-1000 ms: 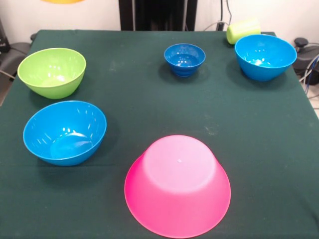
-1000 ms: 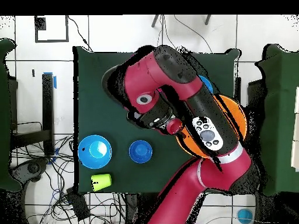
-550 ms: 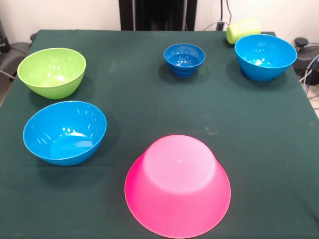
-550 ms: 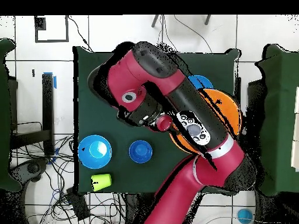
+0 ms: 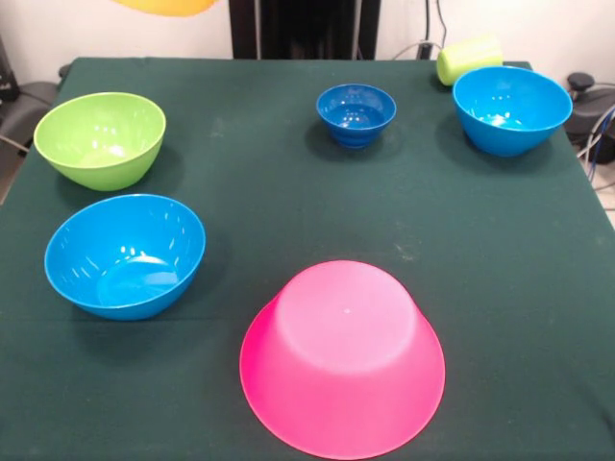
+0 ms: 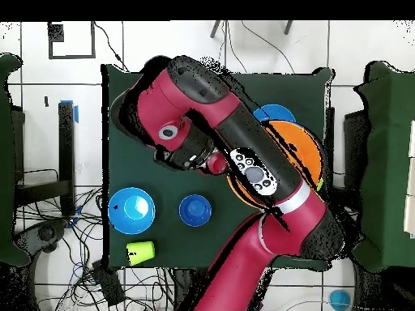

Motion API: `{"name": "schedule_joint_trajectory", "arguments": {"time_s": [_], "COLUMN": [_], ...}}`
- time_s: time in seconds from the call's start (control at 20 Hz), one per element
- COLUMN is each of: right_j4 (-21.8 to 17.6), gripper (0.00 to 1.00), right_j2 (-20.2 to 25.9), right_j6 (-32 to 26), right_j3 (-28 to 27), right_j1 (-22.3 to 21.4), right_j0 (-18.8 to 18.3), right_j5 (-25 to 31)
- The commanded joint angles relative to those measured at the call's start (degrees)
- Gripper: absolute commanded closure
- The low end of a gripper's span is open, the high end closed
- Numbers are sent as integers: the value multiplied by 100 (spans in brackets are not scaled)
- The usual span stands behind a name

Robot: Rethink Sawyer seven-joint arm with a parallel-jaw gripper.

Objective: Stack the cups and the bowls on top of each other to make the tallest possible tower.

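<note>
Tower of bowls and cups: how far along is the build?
Done: only the pink bowl lies upside down as a base, bare on top. In hand: the orange bowl hangs aloft. Left: the green bowl, two blue bowls, small dark-blue bowl and tipped yellow-green cup sit apart.

arm (image 6: 243, 154): red and black, bent at the elbow, reaching across the tabletop | gripper: hidden under the arm

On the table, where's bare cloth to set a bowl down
The widest bare cloth lies mid-table, between the pink bowl, small dark-blue bowl and right blue bowl. The left edge is crowded by the green bowl and left blue bowl.
</note>
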Motion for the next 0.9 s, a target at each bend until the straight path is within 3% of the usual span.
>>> {"name": "schedule_joint_trajectory", "arguments": {"time_s": [0.05,0.2,0.35,0.45,0.55,0.7,0.9], "right_j4": [15,-119,-37,54,84,60,73], "gripper": [100,100,100,100,100,100,100], "right_j2": [-47,-679,-492,-523,-1069,-1666,-1835], "right_j6": [1117,1208,1270,927,428,344,495], "right_j3": [96,-780,-661,-560,-441,-502,-563], "right_j1": [675,464,484,490,163,-96,-231], "right_j0": [78,-196,120,253,299,331,390], "right_j5": [-349,-622,-504,-798,-861,-762,-901]}}
